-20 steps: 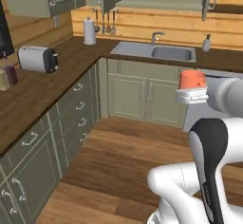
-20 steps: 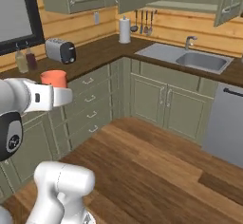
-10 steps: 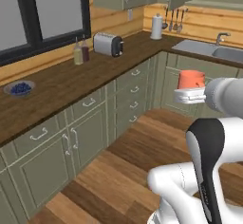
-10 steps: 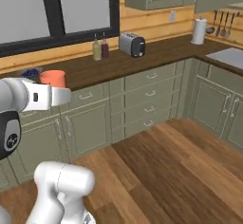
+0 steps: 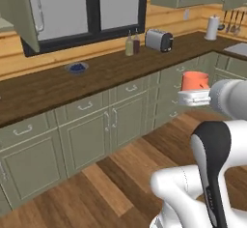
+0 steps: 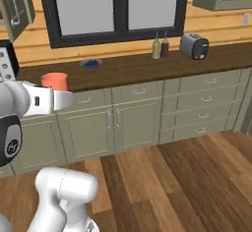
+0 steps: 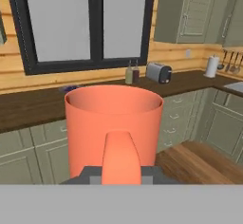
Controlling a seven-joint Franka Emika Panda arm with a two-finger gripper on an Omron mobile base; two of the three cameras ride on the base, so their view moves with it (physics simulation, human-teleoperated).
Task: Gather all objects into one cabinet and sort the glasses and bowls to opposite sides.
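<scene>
Pincer (image 5: 194, 96) is clamped tight on the coral-orange mug (image 5: 195, 80) — mug sits upright, carried out in front of the arm at roughly counter height, over the wood floor (image 6: 162, 177) and not touching anything else. In the hand view the mug (image 7: 114, 126) is right up against the camera, its handle (image 7: 121, 156) facing the lens and running down between the dark fingertips (image 7: 88, 174); the cup looks empty inside as far as the rim shows. In the right base view the same mug (image 6: 54, 81) pokes up above the white hand, in line with the counter (image 6: 147, 66) edge behind it.

Scene behind: long dark wooden counter (image 5: 62, 84) over pale-green base cabinets (image 5: 91, 125), black-framed window (image 5: 87, 9) above. On the counter — a small blue dish (image 5: 76, 67), two bottles (image 5: 132, 43) side by side, a toaster (image 5: 159, 40) just beside them, and a paper towel roll (image 5: 211, 27) farther right by the corner. An olive-green wall cabinet door (image 5: 23, 12) with a long pale handle stands at upper left of the left base view; it looks swung open, angle hard to judge. Another wall cabinet (image 7: 190, 12) hangs right of the window.
</scene>
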